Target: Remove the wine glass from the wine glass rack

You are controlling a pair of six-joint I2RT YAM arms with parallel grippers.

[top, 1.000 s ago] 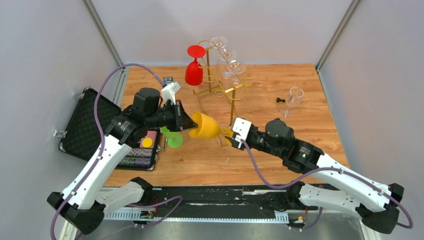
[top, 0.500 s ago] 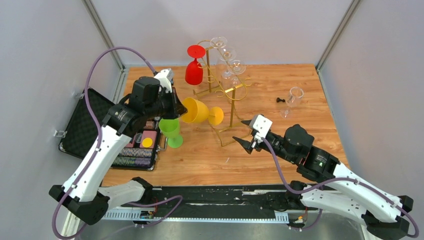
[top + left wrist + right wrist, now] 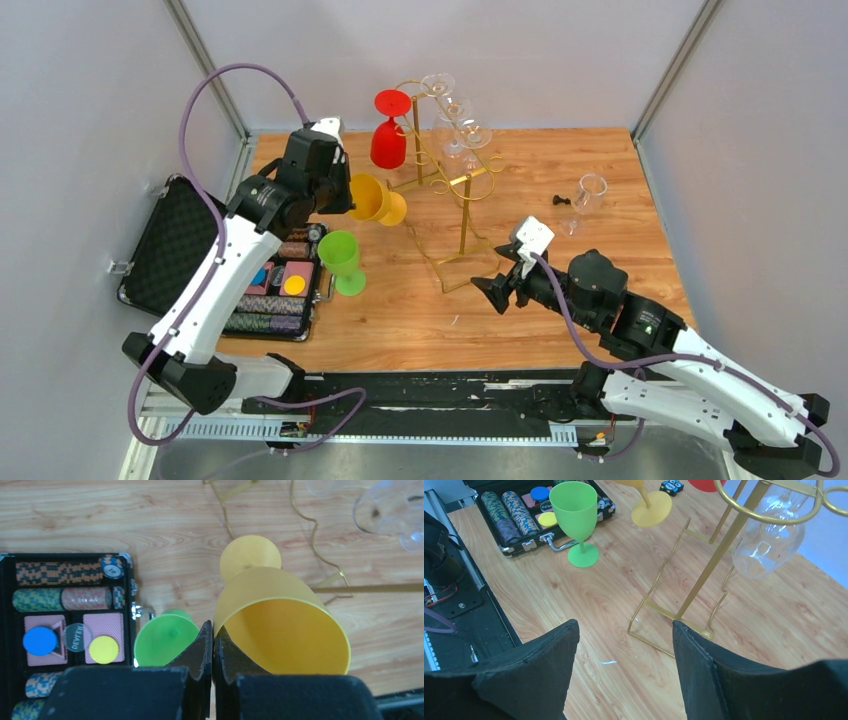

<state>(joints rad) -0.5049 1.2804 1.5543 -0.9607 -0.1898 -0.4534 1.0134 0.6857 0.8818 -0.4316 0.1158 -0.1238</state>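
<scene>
Wine glass of yellow plastic (image 3: 373, 199) hung in the air to the left of the wine glass rack (image 3: 463, 215), apart from its gold wire arms. It lay tipped on its side, its mouth toward the left gripper (image 3: 343, 196) and its round foot toward the rack. The left gripper was clamped on the rim of the bowl. In the left wrist view its fingers (image 3: 204, 642) were pressed almost together, one inside the bowl and one outside it.

Below the held glass a green glass (image 3: 340, 256) stood upright on the wooden table (image 3: 560, 170), just beside an open black case of poker chips (image 3: 185, 250). On the rack a red glass (image 3: 388, 140) hung upside down on the left side, and clear glasses (image 3: 455, 108) hung from the upper loops.

The right gripper (image 3: 494, 293) hovered well above the table near the front of the rack's wire base, its fingers spread wide with nothing between them. Another clear glass (image 3: 588, 194) sat on the table well to the right of the rack.
</scene>
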